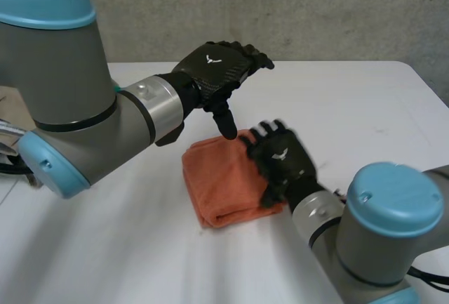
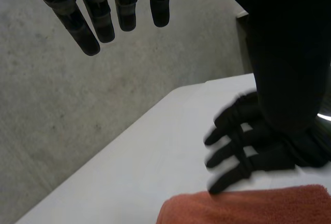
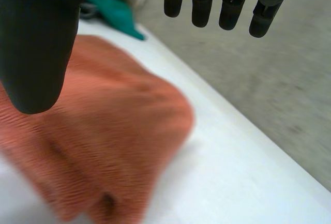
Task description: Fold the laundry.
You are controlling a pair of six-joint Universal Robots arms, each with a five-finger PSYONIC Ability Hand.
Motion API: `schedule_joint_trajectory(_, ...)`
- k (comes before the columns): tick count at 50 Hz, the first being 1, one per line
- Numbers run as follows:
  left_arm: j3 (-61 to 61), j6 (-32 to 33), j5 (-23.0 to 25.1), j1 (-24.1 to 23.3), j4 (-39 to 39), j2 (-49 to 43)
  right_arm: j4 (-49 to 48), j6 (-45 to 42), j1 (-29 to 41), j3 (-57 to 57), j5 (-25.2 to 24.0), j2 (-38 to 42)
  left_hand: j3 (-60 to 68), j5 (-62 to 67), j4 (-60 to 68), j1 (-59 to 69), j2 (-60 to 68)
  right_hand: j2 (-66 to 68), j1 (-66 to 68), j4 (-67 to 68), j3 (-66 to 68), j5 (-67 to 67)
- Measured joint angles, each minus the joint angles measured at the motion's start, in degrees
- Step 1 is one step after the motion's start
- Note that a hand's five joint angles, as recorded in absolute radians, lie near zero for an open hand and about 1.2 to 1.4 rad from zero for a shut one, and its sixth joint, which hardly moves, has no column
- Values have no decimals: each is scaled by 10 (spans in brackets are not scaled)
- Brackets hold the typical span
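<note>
Grey concrete wall [image 1: 316,9] behind a white worktop [image 1: 365,107].

Head view, you have:
- One folded orange terry cloth [image 1: 217,184], mid-worktop.
- Left robot hand [image 1: 214,69] above the cloth's far edge, fingers straight, thumb pointing down at it, nothing held.
- Right robot hand [image 1: 284,160] at the cloth's right edge, fingers spread.

Left wrist view, you see:
- Left robot hand [image 2: 125,6], fingers straight and apart.
- Right robot hand [image 2: 248,151], spread fingertips at the cloth's [image 2: 248,206] edge.

Right wrist view, you see:
- Right robot hand [image 3: 231,1], fingers straight and unclenched, over the cloth [image 3: 103,141].
- Teal item [image 3: 116,9] beyond the cloth, too blurred to identify.
</note>
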Motion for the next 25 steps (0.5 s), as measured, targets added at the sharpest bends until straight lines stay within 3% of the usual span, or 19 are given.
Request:
schedule_joint_trajectory(6,-9,8,11,-1,6,17,41,122,-39,-17,35,-5,0,0,0,0,0,0,0,0,0,0)
schedule_joint_trajectory(13,-18,4,12,1,7,22,122,252,-72,-41,-16,54,0,0,0,0,0,0,0,0,0,0)
schedule_joint_trajectory(22,-33,3,12,4,10,24,97,252,-60,-64,-41,119,0,0,0,0,0,27,21,27,28,26)
schedule_joint_trajectory(25,-38,3,12,5,11,26,75,243,-54,-74,-31,131,0,0,0,0,0,181,169,167,177,163)
